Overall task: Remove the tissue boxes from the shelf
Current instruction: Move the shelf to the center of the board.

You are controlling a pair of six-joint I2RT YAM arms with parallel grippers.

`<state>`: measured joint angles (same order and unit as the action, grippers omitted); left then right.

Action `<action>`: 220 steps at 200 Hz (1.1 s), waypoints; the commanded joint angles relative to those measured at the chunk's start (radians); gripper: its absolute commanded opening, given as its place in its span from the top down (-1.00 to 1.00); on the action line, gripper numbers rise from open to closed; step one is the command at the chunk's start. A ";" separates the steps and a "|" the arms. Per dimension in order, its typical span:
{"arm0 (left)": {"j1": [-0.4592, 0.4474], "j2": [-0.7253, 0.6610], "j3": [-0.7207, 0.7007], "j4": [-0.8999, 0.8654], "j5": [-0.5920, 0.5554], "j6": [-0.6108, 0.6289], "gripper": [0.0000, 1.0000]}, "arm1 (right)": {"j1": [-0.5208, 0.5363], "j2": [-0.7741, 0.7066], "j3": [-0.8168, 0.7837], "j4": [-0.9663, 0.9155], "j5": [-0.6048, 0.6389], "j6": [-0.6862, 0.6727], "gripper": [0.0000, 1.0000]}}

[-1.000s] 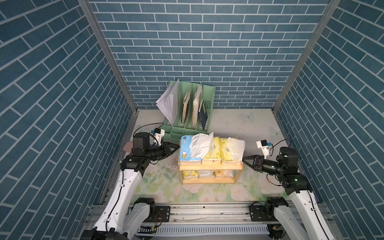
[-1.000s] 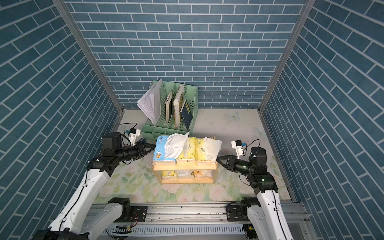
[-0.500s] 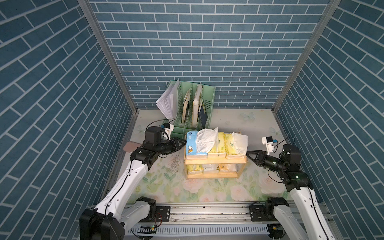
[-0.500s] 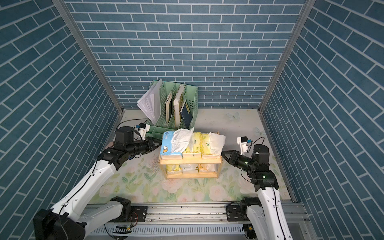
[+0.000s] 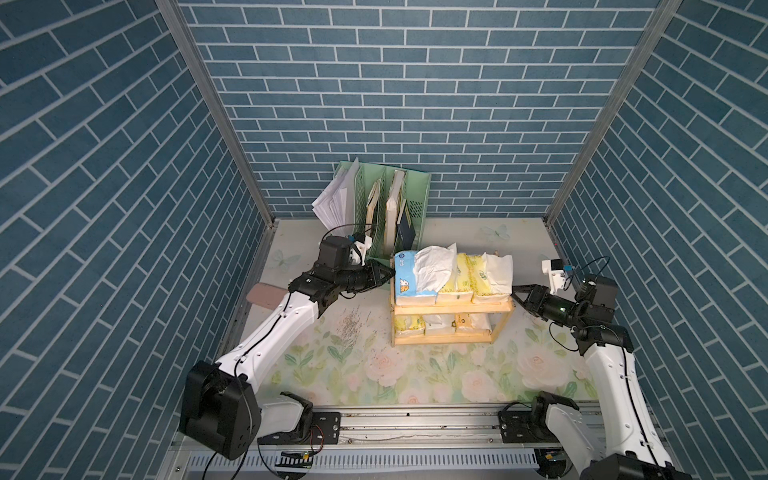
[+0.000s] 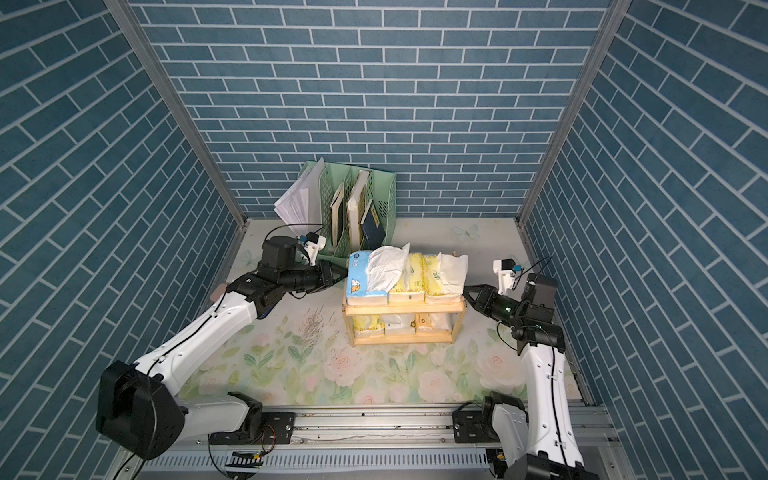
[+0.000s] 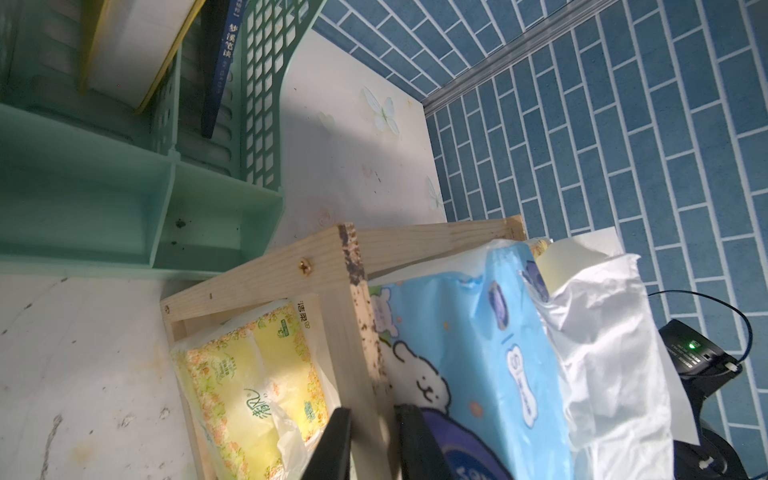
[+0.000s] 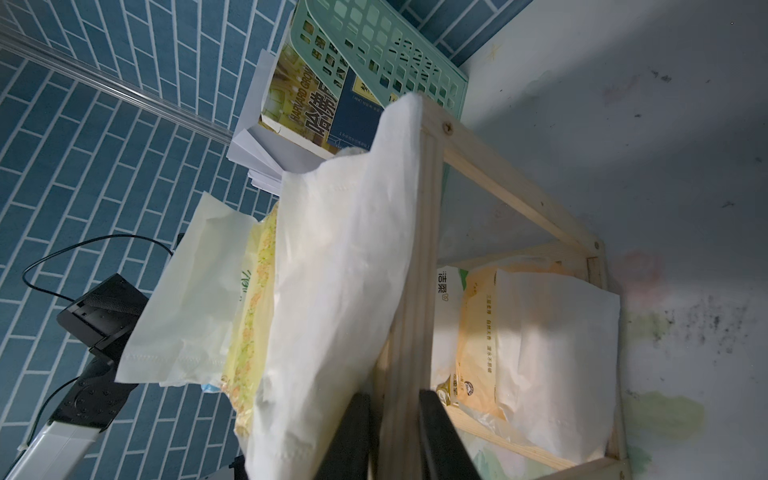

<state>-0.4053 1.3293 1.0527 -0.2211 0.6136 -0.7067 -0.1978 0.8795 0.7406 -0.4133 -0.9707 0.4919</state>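
I have the left tool [image 7: 374,415] clamped on one end rail of the shelf [image 5: 451,308] and the right tool [image 8: 392,399] clamped on the opposite end, probably to steady or shift it on the counter [image 5: 374,365]. The tissue boxes [image 5: 455,278] all sit inside, three per tier.

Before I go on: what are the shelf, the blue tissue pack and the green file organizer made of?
The shelf: bare light wood, likely pine; grain and screw heads show, no gloss. The blue tissue pack: thin glossy plastic film, wrinkled, printed, over soft paper. The green file organizer: moulded plastic, smooth, semi-matt, lattice walls.
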 commanded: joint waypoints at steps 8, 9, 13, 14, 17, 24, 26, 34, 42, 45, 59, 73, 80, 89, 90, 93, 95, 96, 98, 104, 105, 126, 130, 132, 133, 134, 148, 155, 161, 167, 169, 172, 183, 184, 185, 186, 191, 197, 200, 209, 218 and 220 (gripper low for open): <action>-0.025 0.065 0.053 0.071 -0.011 0.022 0.50 | 0.006 0.028 0.032 0.006 -0.051 -0.072 0.52; -0.025 0.068 0.055 0.072 -0.011 0.021 0.50 | 0.006 0.029 0.031 0.006 -0.050 -0.073 0.52; -0.026 0.079 0.061 0.078 -0.012 0.022 0.50 | 0.006 0.032 0.032 0.005 -0.049 -0.077 0.52; -0.026 0.081 0.063 0.080 -0.012 0.021 0.50 | 0.006 0.032 0.032 0.005 -0.049 -0.077 0.52; -0.026 0.088 0.068 0.085 -0.011 0.021 0.50 | 0.006 0.033 0.033 0.005 -0.048 -0.080 0.52; -0.026 0.110 0.083 0.095 -0.007 0.023 0.50 | 0.006 0.038 0.035 0.009 -0.045 -0.085 0.52; -0.026 0.116 0.089 0.097 -0.006 0.023 0.50 | 0.005 0.040 0.037 0.012 -0.044 -0.085 0.52; -0.026 0.140 0.109 0.100 -0.003 0.025 0.50 | 0.006 0.047 0.037 0.023 -0.042 -0.084 0.52; -0.026 0.164 0.128 0.107 0.003 0.029 0.50 | 0.005 0.055 0.035 0.037 -0.043 -0.079 0.52; -0.025 0.172 0.136 0.108 0.003 0.030 0.50 | 0.006 0.059 0.035 0.041 -0.043 -0.079 0.52; -0.026 0.209 0.174 0.104 0.002 0.044 0.51 | 0.005 0.081 0.035 0.051 -0.045 -0.087 0.52; -0.026 0.240 0.211 0.095 -0.009 0.059 0.50 | 0.004 0.100 0.045 0.063 -0.037 -0.102 0.52; -0.026 0.254 0.225 0.099 -0.010 0.060 0.51 | 0.003 0.108 0.048 0.078 -0.034 -0.103 0.52; -0.024 0.271 0.242 0.107 -0.007 0.059 0.51 | 0.001 0.121 0.056 0.104 -0.031 -0.098 0.52; -0.024 0.272 0.243 0.109 -0.006 0.058 0.51 | 0.001 0.122 0.056 0.107 -0.031 -0.097 0.52; -0.025 0.279 0.248 0.113 -0.004 0.056 0.51 | -0.001 0.128 0.057 0.118 -0.030 -0.093 0.52; -0.025 0.282 0.250 0.116 -0.002 0.054 0.50 | -0.001 0.132 0.058 0.125 -0.030 -0.091 0.52; -0.025 0.284 0.251 0.117 -0.002 0.054 0.50 | -0.002 0.134 0.059 0.128 -0.030 -0.090 0.52; -0.025 0.287 0.253 0.121 0.001 0.053 0.50 | -0.003 0.136 0.060 0.134 -0.029 -0.086 0.52; -0.025 0.298 0.261 0.124 0.004 0.050 0.50 | -0.005 0.148 0.064 0.151 -0.029 -0.081 0.52; -0.024 0.300 0.262 0.125 0.004 0.050 0.50 | -0.005 0.149 0.064 0.154 -0.029 -0.080 0.52; -0.024 0.322 0.283 0.129 0.000 0.055 0.50 | -0.007 0.186 0.084 0.182 -0.031 -0.087 0.52; -0.025 0.325 0.287 0.129 -0.004 0.057 0.50 | -0.009 0.191 0.086 0.186 -0.032 -0.091 0.52; -0.026 0.327 0.288 0.130 -0.004 0.058 0.50 | -0.010 0.193 0.088 0.187 -0.031 -0.094 0.52; -0.025 0.328 0.289 0.130 -0.005 0.058 0.50 | -0.010 0.195 0.088 0.187 -0.031 -0.095 0.52; -0.025 0.329 0.291 0.130 -0.006 0.059 0.51 | -0.010 0.197 0.088 0.188 -0.030 -0.096 0.51; -0.023 0.344 0.307 0.125 -0.023 0.070 0.50 | -0.013 0.215 0.094 0.192 -0.023 -0.110 0.51; -0.022 0.350 0.316 0.122 -0.032 0.073 0.50 | -0.016 0.223 0.097 0.189 -0.018 -0.118 0.51; -0.020 0.357 0.323 0.123 -0.033 0.072 0.50 | -0.018 0.225 0.101 0.184 -0.013 -0.127 0.51; -0.020 0.363 0.328 0.124 -0.030 0.073 0.50 | -0.021 0.224 0.103 0.178 -0.008 -0.135 0.50; -0.020 0.364 0.331 0.123 -0.029 0.072 0.50 | -0.021 0.223 0.104 0.175 -0.007 -0.138 0.50; -0.020 0.365 0.334 0.123 -0.029 0.072 0.50 | -0.023 0.223 0.105 0.172 -0.004 -0.142 0.50; -0.018 0.364 0.333 0.123 -0.036 0.072 0.50 | -0.028 0.208 0.105 0.158 0.011 -0.152 0.49; -0.018 0.364 0.334 0.123 -0.036 0.072 0.50 | -0.028 0.207 0.104 0.157 0.012 -0.152 0.49; -0.018 0.363 0.333 0.124 -0.037 0.073 0.50 | -0.028 0.205 0.103 0.156 0.013 -0.153 0.48; -0.018 0.363 0.333 0.123 -0.037 0.073 0.50 | -0.029 0.204 0.102 0.155 0.013 -0.154 0.48; -0.019 0.358 0.329 0.123 -0.040 0.073 0.50 | -0.029 0.197 0.100 0.151 0.017 -0.157 0.47; -0.018 0.354 0.323 0.121 -0.043 0.076 0.49 | -0.029 0.188 0.096 0.145 0.024 -0.159 0.45; -0.018 0.351 0.320 0.121 -0.044 0.076 0.49 | -0.029 0.184 0.095 0.140 0.026 -0.161 0.44; -0.018 0.342 0.309 0.115 -0.046 0.076 0.46 | -0.030 0.171 0.089 0.124 0.038 -0.170 0.40; -0.019 0.332 0.293 0.115 -0.047 0.076 0.44 | -0.030 0.159 0.083 0.108 0.051 -0.181 0.37; -0.018 0.328 0.291 0.116 -0.047 0.076 0.44 | -0.029 0.156 0.081 0.106 0.053 -0.183 0.36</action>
<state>-0.4103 1.6741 1.3617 -0.1360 0.5694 -0.6510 -0.2302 1.0779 0.8272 -0.2562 -0.9379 0.3767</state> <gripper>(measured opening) 0.272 0.306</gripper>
